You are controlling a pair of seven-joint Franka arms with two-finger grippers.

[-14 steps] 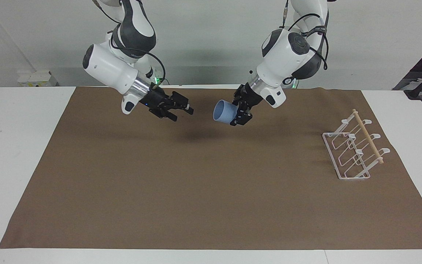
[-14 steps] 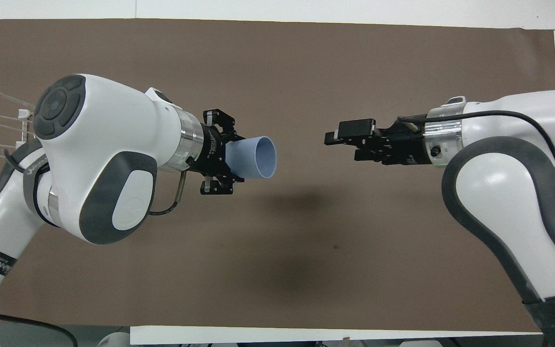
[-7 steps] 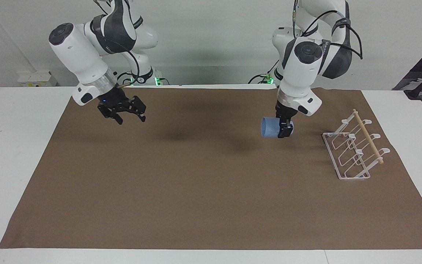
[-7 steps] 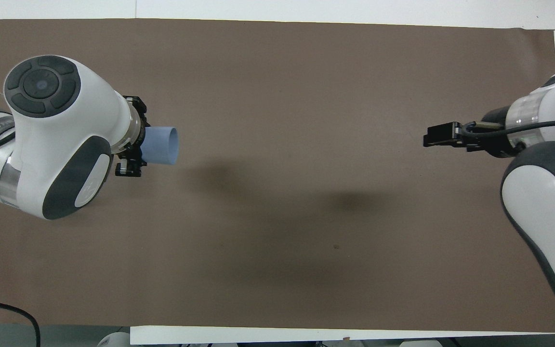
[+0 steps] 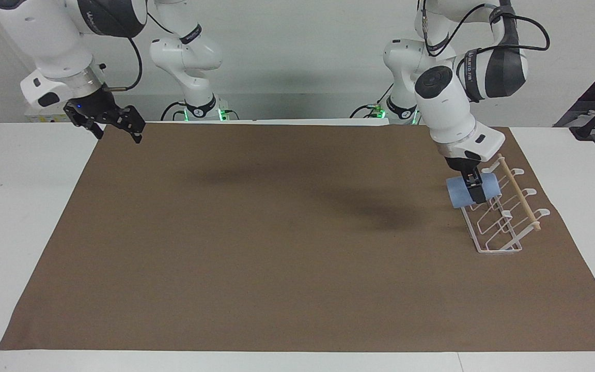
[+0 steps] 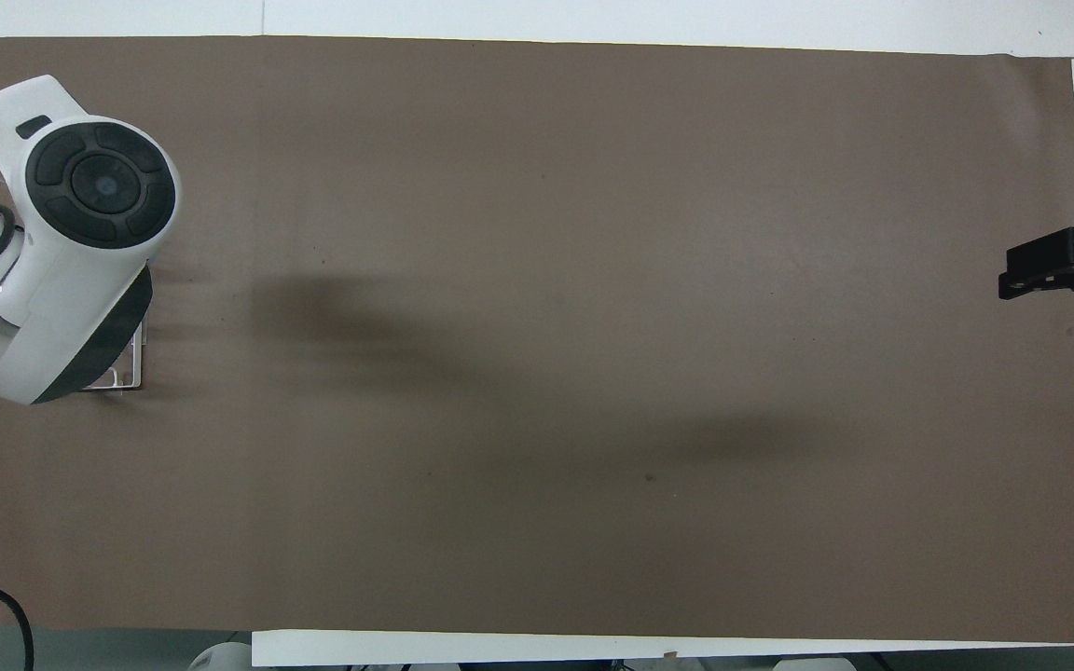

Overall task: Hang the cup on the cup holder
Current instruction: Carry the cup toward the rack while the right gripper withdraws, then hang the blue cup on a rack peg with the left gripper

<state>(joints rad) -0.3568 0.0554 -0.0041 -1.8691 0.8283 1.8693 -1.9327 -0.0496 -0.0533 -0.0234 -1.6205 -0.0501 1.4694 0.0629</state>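
Brown mat (image 5: 277, 248) covers my white desk (image 5: 24, 217), both arms raised above it.

At the right of the facing frame my left claw (image 5: 475, 192) is clamped on the light-blue cup (image 5: 470, 191), holding it on its side in the air above the white wire cup holder (image 5: 499, 219). At upper left my right claw (image 5: 116, 126) hangs over the mat's corner, its fingers apart and holding nothing. Overhead, my left arm hides the cup.
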